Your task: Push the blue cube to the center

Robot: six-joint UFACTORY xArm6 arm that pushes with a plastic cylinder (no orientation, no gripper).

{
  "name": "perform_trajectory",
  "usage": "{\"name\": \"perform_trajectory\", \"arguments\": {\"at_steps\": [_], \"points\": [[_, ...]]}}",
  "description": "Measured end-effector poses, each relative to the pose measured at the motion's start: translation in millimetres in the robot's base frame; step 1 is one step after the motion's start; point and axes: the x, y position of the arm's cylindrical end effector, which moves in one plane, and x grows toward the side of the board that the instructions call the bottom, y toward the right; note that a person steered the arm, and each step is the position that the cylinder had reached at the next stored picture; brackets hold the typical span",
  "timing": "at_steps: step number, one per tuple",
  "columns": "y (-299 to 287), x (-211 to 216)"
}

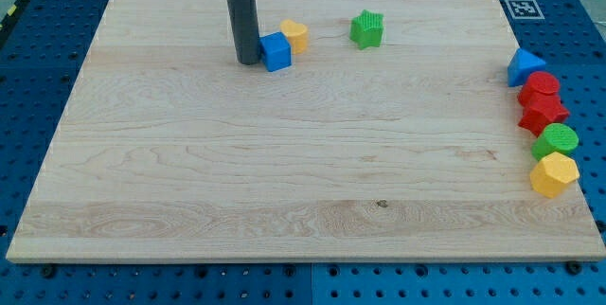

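Note:
The blue cube (276, 51) sits on the wooden board (284, 172) near the view's top, left of middle. My tip (248, 61) stands right against the cube's left side, touching or nearly touching it. A yellow block (295, 35) touches the cube's upper right corner.
A green star block (366, 28) lies at the top, right of the cube. Along the board's right edge sit a blue triangular block (525, 65), a red round block (542, 85), a red star block (543, 112), a green round block (556, 140) and a yellow hexagonal block (554, 173).

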Motion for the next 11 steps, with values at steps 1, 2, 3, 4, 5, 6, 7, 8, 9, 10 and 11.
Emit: {"name": "perform_trajectory", "arguments": {"at_steps": [1, 2, 3, 4, 5, 6, 7, 8, 9, 10, 11], "points": [[-24, -24], [-12, -35], [44, -29], [55, -3], [43, 17], [24, 23], [29, 59], [40, 79], [40, 108], [49, 135], [65, 101]]}}
